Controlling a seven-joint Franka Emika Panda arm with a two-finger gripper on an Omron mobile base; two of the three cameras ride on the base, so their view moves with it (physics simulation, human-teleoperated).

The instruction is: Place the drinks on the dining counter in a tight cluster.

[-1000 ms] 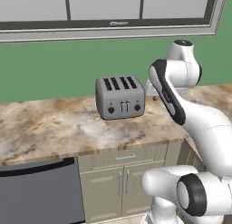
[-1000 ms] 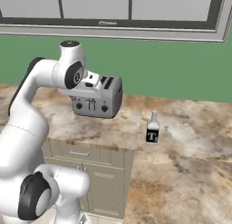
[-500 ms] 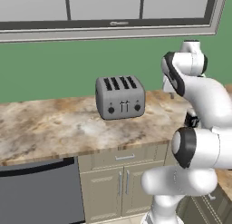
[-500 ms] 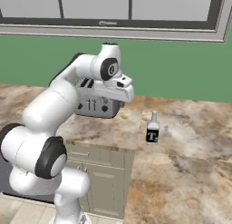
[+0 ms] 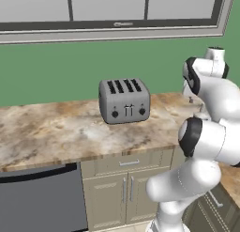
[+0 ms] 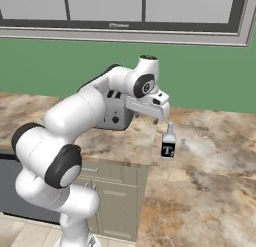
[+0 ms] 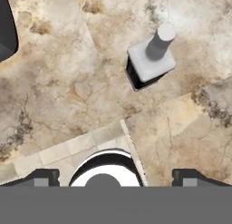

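A dark squat bottle (image 6: 168, 144) with a white "T" label and a pale neck, one of the drinks, stands upright on the marbled dining counter (image 6: 215, 186) near its inner corner. My gripper (image 6: 158, 119) hovers just above and to the left of the bottle's top, not touching it. In the hand view the bottle (image 7: 150, 60) appears from above, well ahead of the gripper (image 7: 116, 175). Both fingertips (image 7: 43, 175) stand far apart with nothing between them, so the gripper is open.
A grey four-slot toaster (image 5: 124, 100) sits on the counter by the green wall, partly behind my arm in the right base view (image 6: 114, 116). Cabinets (image 5: 126, 189) and a dark appliance front (image 5: 37, 198) lie below the counter edge.
The arm has swung to the right, from in front of the toaster to over the dark bottle. The bottle and toaster have stayed put.
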